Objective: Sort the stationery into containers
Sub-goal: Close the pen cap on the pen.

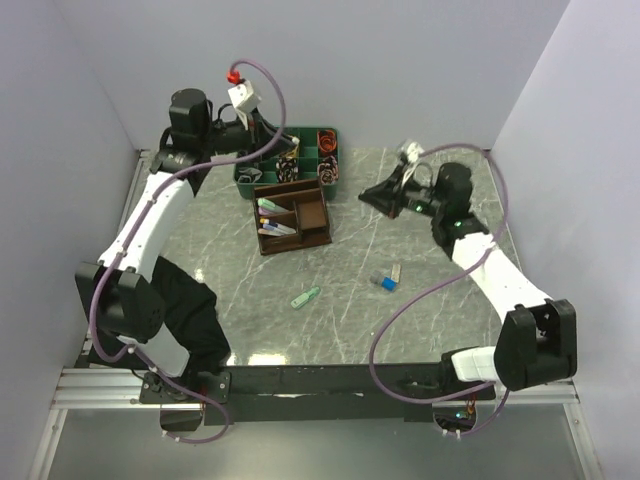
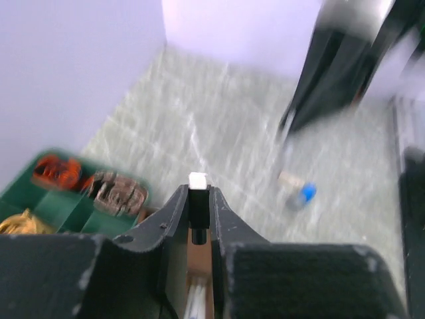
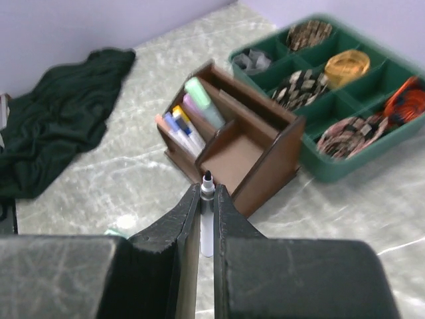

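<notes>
The right gripper (image 3: 207,199) pinches a white pen (image 3: 206,229) near the brown organiser (image 3: 265,159), which holds several pens (image 3: 178,126). The left gripper (image 2: 198,199), above that organiser, clamps a thin white-tipped piece (image 2: 197,180); a mint clip (image 1: 305,298) lies loose on the table (image 1: 420,320)

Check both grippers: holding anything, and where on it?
Right gripper pinches a white pen by its barrel, black tip out. Left gripper clamps a white-tipped item; blurred, part unclear.
</notes>
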